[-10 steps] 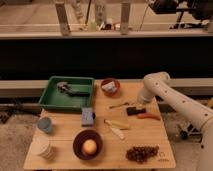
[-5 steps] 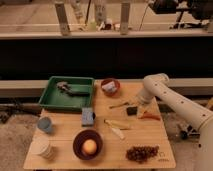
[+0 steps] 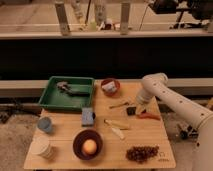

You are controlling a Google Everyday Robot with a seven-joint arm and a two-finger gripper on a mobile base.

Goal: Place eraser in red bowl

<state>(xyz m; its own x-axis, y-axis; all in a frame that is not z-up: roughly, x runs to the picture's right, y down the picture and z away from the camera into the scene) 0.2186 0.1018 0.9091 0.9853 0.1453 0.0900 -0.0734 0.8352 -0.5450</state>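
Toward the right side of the wooden counter [image 3: 150, 136], the robot's white arm [image 3: 165, 92] reaches in from the right edge and bends down so that the gripper [image 3: 136, 107] sits low over the boards, right at the eraser [image 3: 130, 111]. Whether the gripper is apart, together or clamped on the eraser cannot be told. The eraser is a small black block lying on the counter just left of an orange-handled tool [image 3: 148, 116]. It is well apart from the red bowl [image 3: 117, 85]. That bowl stands at the back of the counter, beside the right end of a green tray [image 3: 50, 96], and holds a pale object [image 3: 108, 89] that I cannot identify. The tray holds a dark grey object [image 3: 67, 88] near its back. A larger dark bowl [image 3: 76, 143] near the front edge holds one round orange thing [image 3: 89, 146]. A blue-grey block [image 3: 88, 116] lies between that bowl and the tray. At the left edge stand a blue cup [image 3: 45, 125] and, in front of it, a white cup [image 3: 42, 148]; their contents are not visible. A pale yellow object [image 3: 116, 129] lies mid-counter, and a bunch of dark grapes [image 3: 142, 153] lies near the front right.
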